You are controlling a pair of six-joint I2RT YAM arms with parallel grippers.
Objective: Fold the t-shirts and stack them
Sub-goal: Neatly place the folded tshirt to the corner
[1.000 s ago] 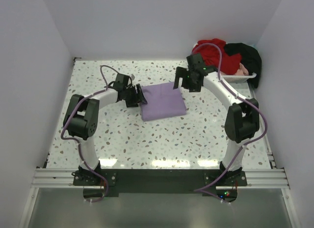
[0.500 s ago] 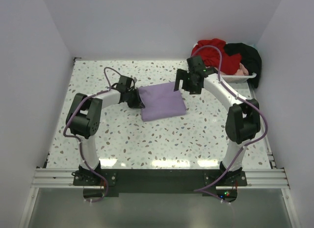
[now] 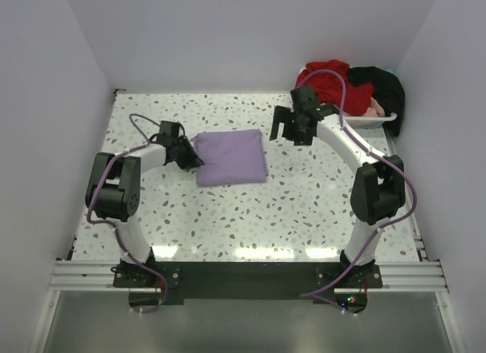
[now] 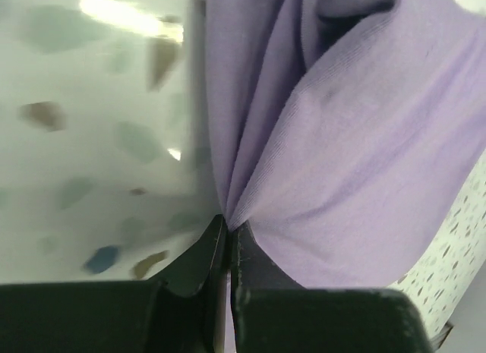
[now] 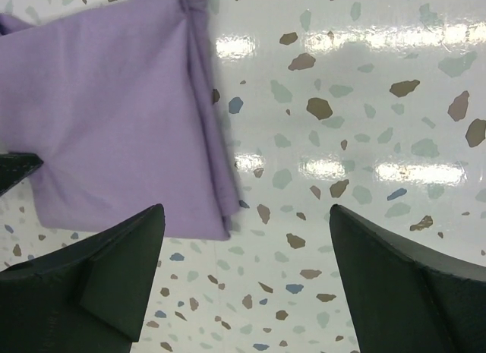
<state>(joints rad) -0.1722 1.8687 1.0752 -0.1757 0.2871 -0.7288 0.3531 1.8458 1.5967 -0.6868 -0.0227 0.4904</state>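
Note:
A folded lavender t-shirt (image 3: pixel 231 157) lies flat on the speckled table, left of centre. My left gripper (image 3: pixel 194 161) is shut on its left edge. In the left wrist view the cloth (image 4: pixel 342 163) bunches into pleats where the black fingertips (image 4: pixel 243 243) pinch it at my left gripper (image 4: pixel 229 228). My right gripper (image 3: pixel 282 130) hovers open just off the shirt's far right corner, holding nothing. In the right wrist view the shirt (image 5: pixel 114 118) lies at upper left, with bare table between the fingers of my right gripper (image 5: pixel 247 216).
At the back right corner a white tray (image 3: pixel 364 120) holds a heap of t-shirts: red (image 3: pixel 326 80), black (image 3: pixel 385 89) and a bit of pale pink (image 3: pixel 373 108). The right arm's cable loops over that heap. White walls close in on three sides.
My left gripper shut on the lavender shirt's left edge and drew back to the left, dragging the folded shirt with it. The right gripper stayed open and almost still.

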